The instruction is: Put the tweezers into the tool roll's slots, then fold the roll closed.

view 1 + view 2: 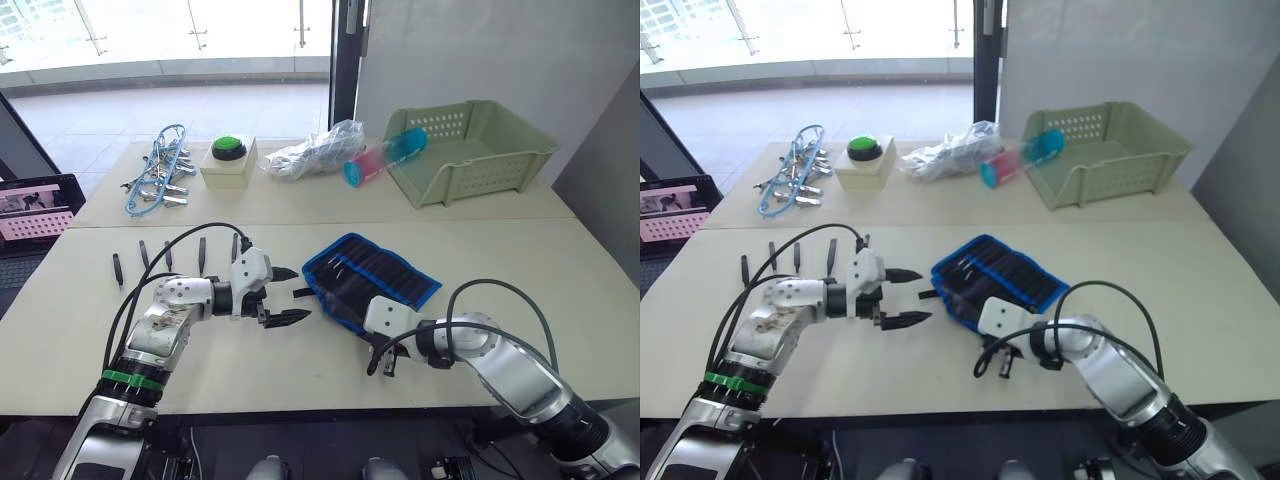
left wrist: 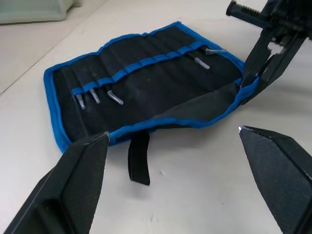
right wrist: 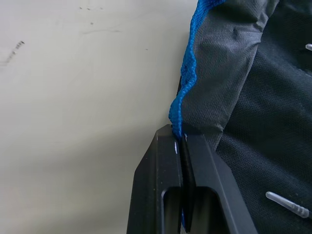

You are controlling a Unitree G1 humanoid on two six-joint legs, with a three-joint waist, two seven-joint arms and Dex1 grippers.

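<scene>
The tool roll [image 1: 372, 272] lies unrolled on the table, black with blue trim, its strap [image 2: 138, 157] trailing off the near edge. Small silvery tool tips [image 2: 115, 98] poke from some slots [image 2: 146, 63]. My right gripper [image 3: 181, 141] is shut on the roll's blue-trimmed near flap [image 2: 195, 109] and holds that edge slightly raised. My left gripper [image 1: 287, 296] hovers open just left of the roll, with nothing between its fingers [image 2: 80, 180]. Several dark tweezers [image 1: 168, 256] lie in a row on the table further left.
At the back stand a green basket [image 1: 470, 150] with a blue and pink tube [image 1: 385, 158], a crumpled plastic bag [image 1: 315, 152], a box with a green button [image 1: 228, 160] and silver clips on blue cord [image 1: 158, 175]. A pink object [image 1: 35, 215] sits off the table's left.
</scene>
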